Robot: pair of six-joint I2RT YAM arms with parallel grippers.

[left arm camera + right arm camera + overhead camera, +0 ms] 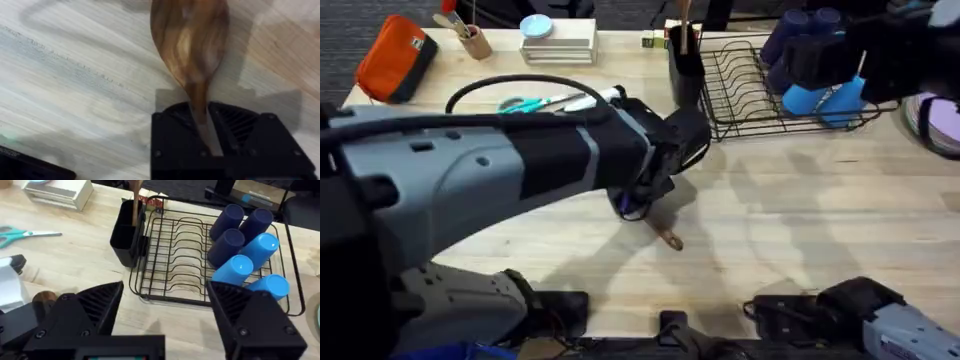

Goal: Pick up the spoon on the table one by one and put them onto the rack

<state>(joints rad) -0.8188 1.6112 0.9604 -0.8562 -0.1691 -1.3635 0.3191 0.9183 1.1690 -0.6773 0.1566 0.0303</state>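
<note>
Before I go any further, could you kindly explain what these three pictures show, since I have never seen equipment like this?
These are two robot arms at a wooden table, each ending in a two-finger gripper. One picture looks down from above; the other two come from small cameras on each wrist.

The big grey and black shape in the overhead view is the left arm. Its gripper is shut on the handle of a dark wooden spoon, just above the table.

The right gripper is open, holding nothing, and faces the black wire rack. Blue cups lie in the rack, and another wooden handle stands in its black holder. Scissors lie nearby.
</note>
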